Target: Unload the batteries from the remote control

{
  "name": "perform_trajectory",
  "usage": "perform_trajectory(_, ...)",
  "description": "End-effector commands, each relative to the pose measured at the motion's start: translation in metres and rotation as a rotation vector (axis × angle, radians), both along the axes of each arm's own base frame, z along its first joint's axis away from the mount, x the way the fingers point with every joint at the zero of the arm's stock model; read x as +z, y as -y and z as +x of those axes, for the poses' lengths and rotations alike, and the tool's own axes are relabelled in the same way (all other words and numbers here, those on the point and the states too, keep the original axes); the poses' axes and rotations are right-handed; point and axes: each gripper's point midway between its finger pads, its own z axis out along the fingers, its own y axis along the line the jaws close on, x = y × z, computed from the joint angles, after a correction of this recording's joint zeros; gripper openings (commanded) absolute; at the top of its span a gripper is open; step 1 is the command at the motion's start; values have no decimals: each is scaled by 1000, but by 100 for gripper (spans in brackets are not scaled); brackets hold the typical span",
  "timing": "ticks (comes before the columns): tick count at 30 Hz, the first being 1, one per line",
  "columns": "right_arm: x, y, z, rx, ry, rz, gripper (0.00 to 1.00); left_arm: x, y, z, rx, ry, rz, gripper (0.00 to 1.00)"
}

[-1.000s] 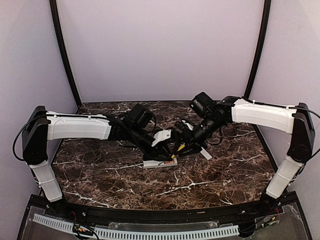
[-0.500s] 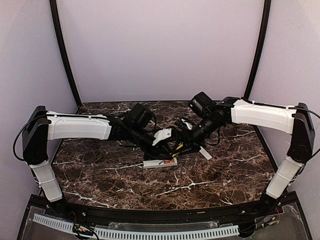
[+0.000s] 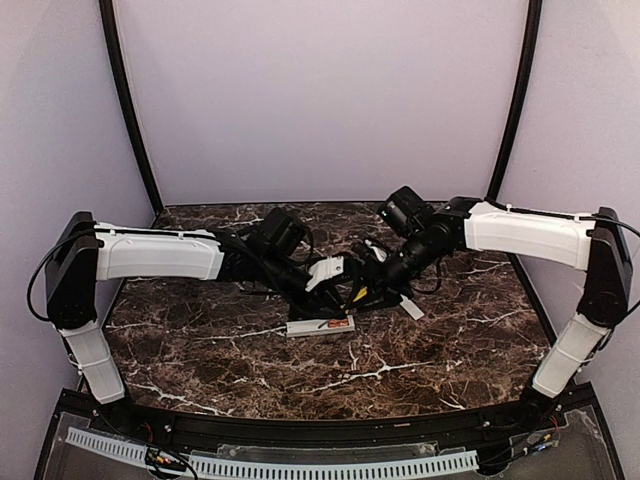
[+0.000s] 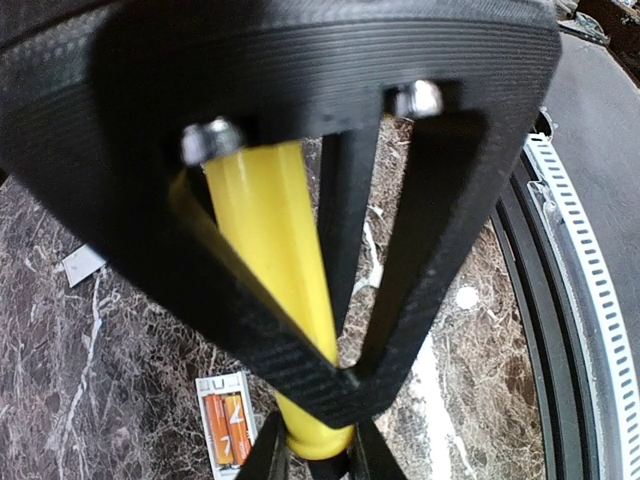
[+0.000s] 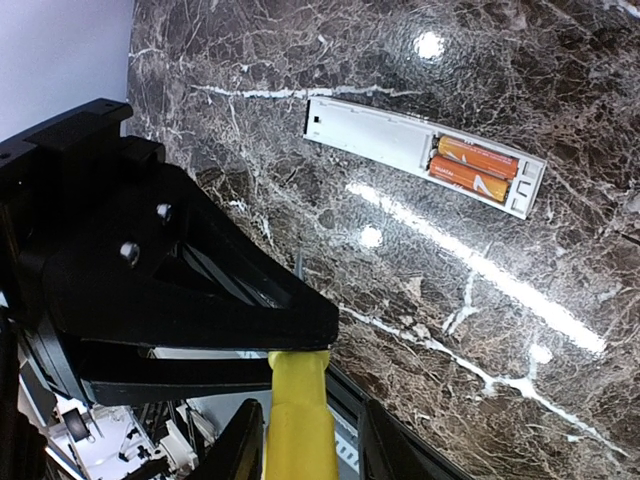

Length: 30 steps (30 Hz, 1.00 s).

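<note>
My left gripper (image 4: 318, 465) is clamped on one end of the yellow stick (image 4: 270, 250); my right gripper (image 5: 300, 440) straddles the other end, and I cannot tell whether it bites. The remote control (image 5: 400, 145) lies back-up midway between the left and right edges of the table (image 3: 200, 370), with both batteries (image 5: 475, 170) seated in its right end. I would settle one firm grip on the stick, then lever gently under a battery's end.

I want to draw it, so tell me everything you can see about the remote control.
The remote control is a slim white bar, plastic by the look of it, lying flat on the dark marble table, back side up. Its cover is off, so the slot at one end shows two orange batteries side by side. Nothing touches it but the table.
</note>
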Motion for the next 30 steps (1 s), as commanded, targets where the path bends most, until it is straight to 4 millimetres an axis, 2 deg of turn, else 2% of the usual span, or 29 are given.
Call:
perform_trajectory(1, 9, 0, 3, -25, 44, 11, 34, 8, 2, -1, -6, 17, -18, 0)
perform_trajectory(5, 14, 0, 7, -42, 61, 9, 35, 10, 1, -5, -21, 12, -27, 0)
perform_trajectory(22, 7, 0, 3, -43, 12, -5, 25, 11, 4, -10, -43, 27, -34, 0)
perform_trajectory(27, 5, 1, 0, -34, -1, -8, 14, 10, 4, -7, -35, 45, -29, 1)
perform_trajectory(30, 5, 1, -2, -29, -10, -7, 0, 9, 4, -7, -38, 52, -31, 0)
